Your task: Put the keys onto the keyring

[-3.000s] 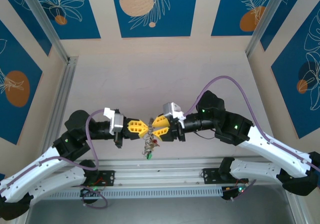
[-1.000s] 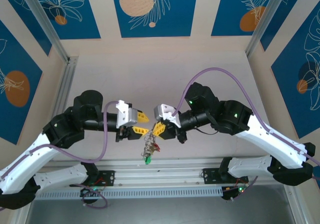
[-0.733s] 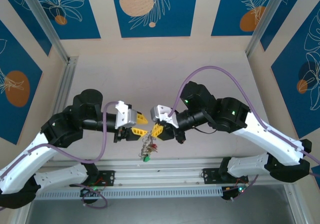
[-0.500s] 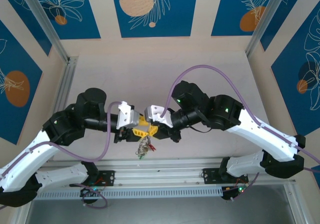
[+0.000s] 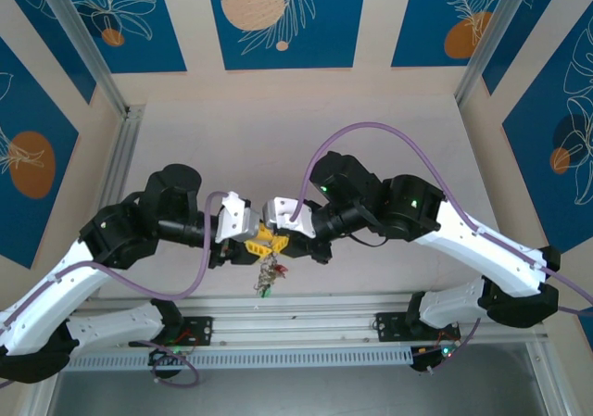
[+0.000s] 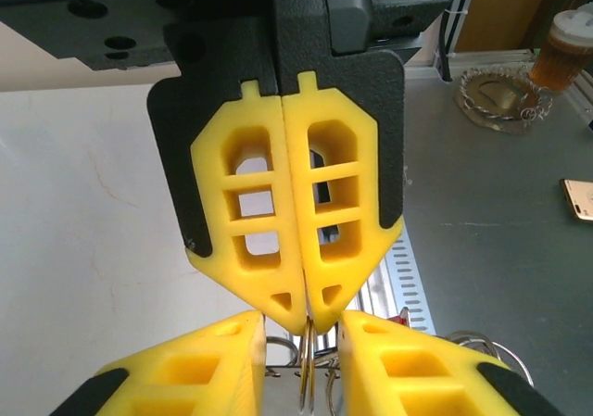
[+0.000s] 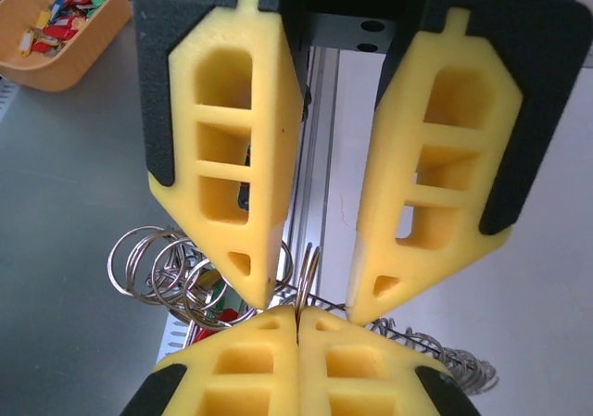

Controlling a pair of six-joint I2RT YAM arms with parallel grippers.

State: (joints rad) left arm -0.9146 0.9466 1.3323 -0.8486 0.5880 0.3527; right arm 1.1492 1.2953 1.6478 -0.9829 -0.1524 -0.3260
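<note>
The keyring [image 7: 307, 266] is a thin grey metal hoop, seen edge-on. My right gripper [image 7: 296, 316] is shut on its rim. Under the two grippers the keyring [image 5: 271, 266] hangs with small rings and red and green keys [image 5: 268, 284] on it. A red key [image 7: 219, 317] and small rings [image 7: 157, 260] show beside the yellow fingers. My left gripper [image 6: 301, 318] faces the right one tip to tip. Its jaws stand a little apart, one on each side of the keyring [image 6: 307, 384], touching neither wire. From above, the left gripper [image 5: 260, 241] and the right gripper [image 5: 276, 241] meet over the table's near edge.
An orange bin [image 7: 61, 29] of coloured keys sits off the table on the grey bench. A silver rail [image 5: 296, 328] runs along the table's front edge. A glass dish [image 6: 500, 94] and a cup [image 6: 567, 50] stand on the bench.
Both arms have closed in until the yellow fingertips interlock around the ring. The right gripper carried the ring bundle a little left. The left jaws have narrowed.
</note>
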